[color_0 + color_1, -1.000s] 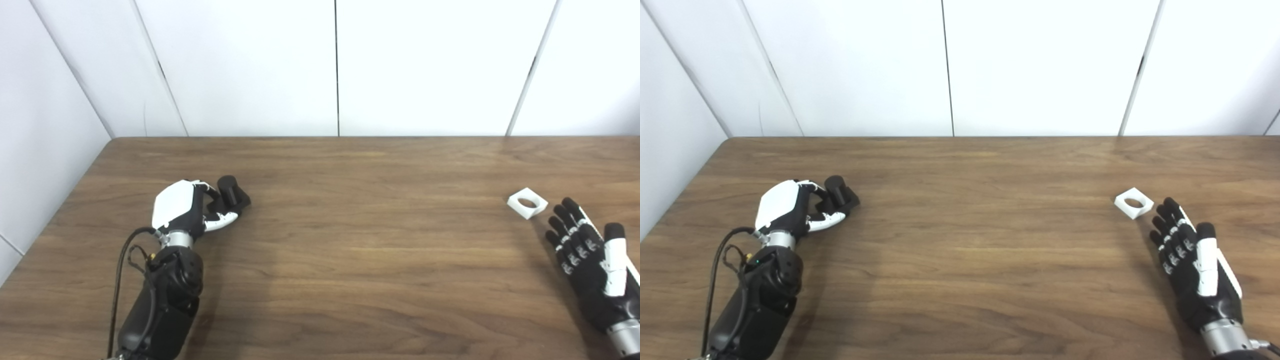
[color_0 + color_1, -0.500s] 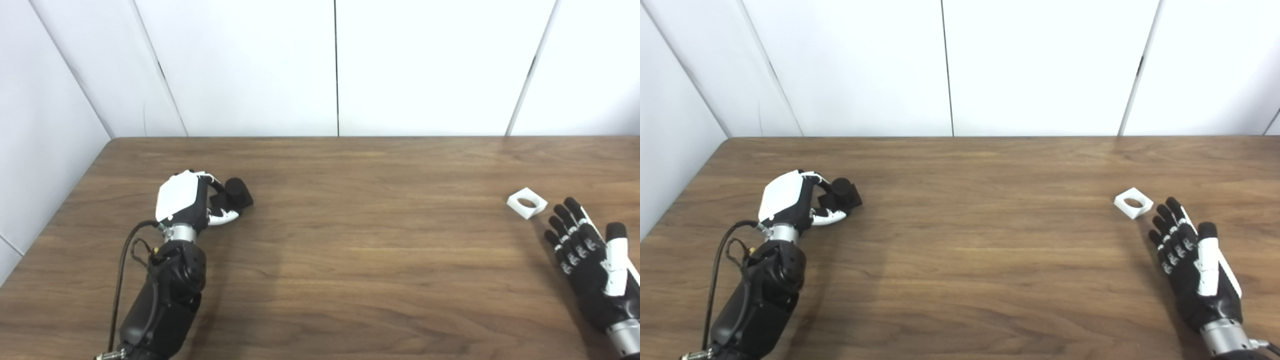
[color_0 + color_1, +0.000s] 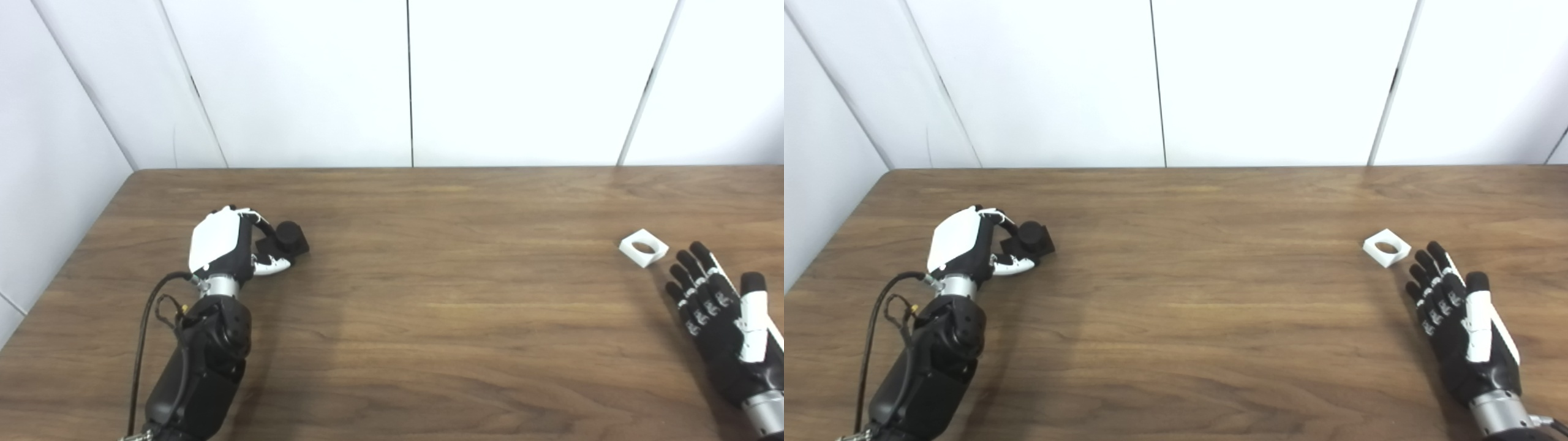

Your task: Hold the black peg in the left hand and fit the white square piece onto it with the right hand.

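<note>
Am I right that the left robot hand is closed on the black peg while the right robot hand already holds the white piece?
Not quite. The left robot hand is closed on the peg, but the right robot hand is open and holds nothing. The white piece lies on the table just beyond its fingertips, as the right eye view shows.

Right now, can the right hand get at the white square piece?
Probably yes. The right hand is open, its fingers pointing at the white square piece just ahead of them, with only bare table between and nothing blocking.
</note>
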Motion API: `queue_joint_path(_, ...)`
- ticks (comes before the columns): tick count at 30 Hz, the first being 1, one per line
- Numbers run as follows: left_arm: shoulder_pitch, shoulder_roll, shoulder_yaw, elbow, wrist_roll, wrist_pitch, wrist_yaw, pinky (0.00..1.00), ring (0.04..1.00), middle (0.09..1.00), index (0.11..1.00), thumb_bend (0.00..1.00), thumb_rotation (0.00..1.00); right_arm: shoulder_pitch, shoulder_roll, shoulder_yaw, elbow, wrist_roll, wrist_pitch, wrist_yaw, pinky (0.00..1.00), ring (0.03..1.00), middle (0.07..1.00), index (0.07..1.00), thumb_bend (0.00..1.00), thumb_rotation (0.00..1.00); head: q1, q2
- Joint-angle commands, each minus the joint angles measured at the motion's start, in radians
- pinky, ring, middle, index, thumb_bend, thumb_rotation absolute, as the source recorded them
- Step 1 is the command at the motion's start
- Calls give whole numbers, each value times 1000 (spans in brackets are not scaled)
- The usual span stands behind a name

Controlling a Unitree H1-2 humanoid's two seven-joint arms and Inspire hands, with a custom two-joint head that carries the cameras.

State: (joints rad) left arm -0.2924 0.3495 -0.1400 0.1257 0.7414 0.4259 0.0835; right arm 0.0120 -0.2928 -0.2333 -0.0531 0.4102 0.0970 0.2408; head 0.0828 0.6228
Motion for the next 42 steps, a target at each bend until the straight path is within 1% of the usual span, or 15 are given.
queue_joint_path(1,12,-3,-14,-31,-5,4,-22,1000,968,851,487,522,65,7,11,8,-3,-7,3,-4,1000,998,988,1000,711,998,1,1)
queue_joint_path(8,41,-21,-44,-100,-10,-20,-41,990,957,856,487,521,66,4,13,18,-7,-17,15,-14,1000,992,982,993,751,989,-8,5)
queue_joint_path(12,60,-35,-60,-128,-21,-44,-45,993,959,853,485,522,67,7,21,20,-16,-16,22,-21,1000,990,979,990,744,985,-11,5)
queue_joint_path(19,95,-52,-115,-208,21,-27,-71,990,960,855,486,520,71,13,34,25,-32,-23,32,-26,1000,984,977,994,727,997,-24,9)
queue_joint_path(23,123,-63,-138,-256,25,-37,-86,996,966,859,487,520,71,20,32,34,-33,-32,22,-16,1000,996,994,1000,707,1000,-35,12)
queue_joint_path(27,151,-78,-173,-287,37,-58,-85,985,960,858,487,520,72,26,39,38,-43,-30,39,-26,1000,999,998,1000,715,1000,-47,15)
queue_joint_path(32,187,-105,-233,-345,67,-55,-121,995,966,865,487,519,70,31,49,41,-53,-35,49,-36,1000,1000,1000,1000,721,1000,-58,17)
queue_joint_path(35,204,-121,-256,-363,80,-68,-123,993,962,858,487,520,68,31,57,41,-57,-33,55,-43,1000,1000,1000,1000,723,993,-66,18)
queue_joint_path(38,233,-148,-286,-390,85,-70,-142,995,961,859,487,521,70,34,69,42,-66,-37,64,-60,1000,996,994,1000,737,976,-76,20)
queue_joint_path(42,256,-163,-320,-412,108,-67,-167,995,962,867,489,519,73,38,75,47,-71,-45,61,-66,1000,994,988,1000,733,984,-88,19)
